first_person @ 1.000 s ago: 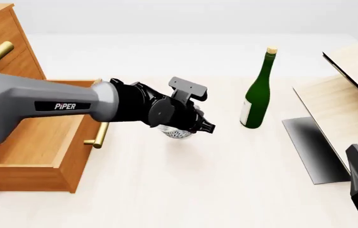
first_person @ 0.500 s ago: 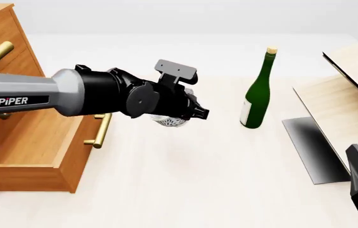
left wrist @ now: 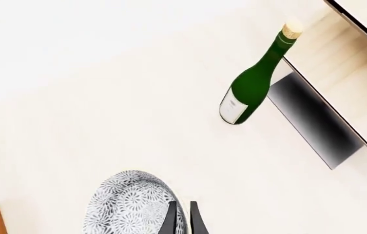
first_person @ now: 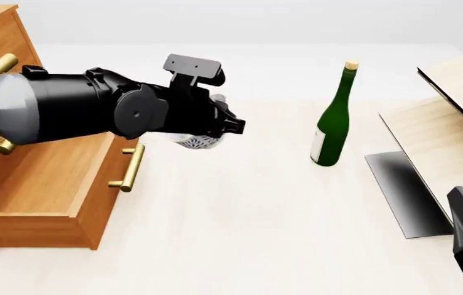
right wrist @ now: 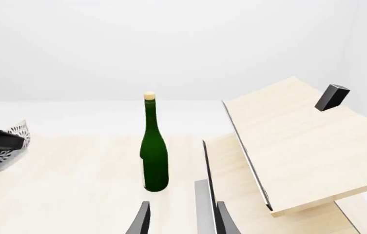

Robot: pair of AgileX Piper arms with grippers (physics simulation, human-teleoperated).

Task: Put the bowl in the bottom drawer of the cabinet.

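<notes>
Pale tabletop below, I carry the bowl (first_person: 196, 141) at frame centre-left, my left claw (first_person: 219, 126) pinched on its rim, lifted to clear the open bottom drawer (first_person: 47, 184); right claw (right wrist: 182, 219) idles slightly parted.

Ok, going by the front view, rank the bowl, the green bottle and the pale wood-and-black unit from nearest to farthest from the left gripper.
1. The bowl, held in the left gripper.
2. The green bottle, standing to its right.
3. The pale wood-and-black unit, at the far right.
</notes>
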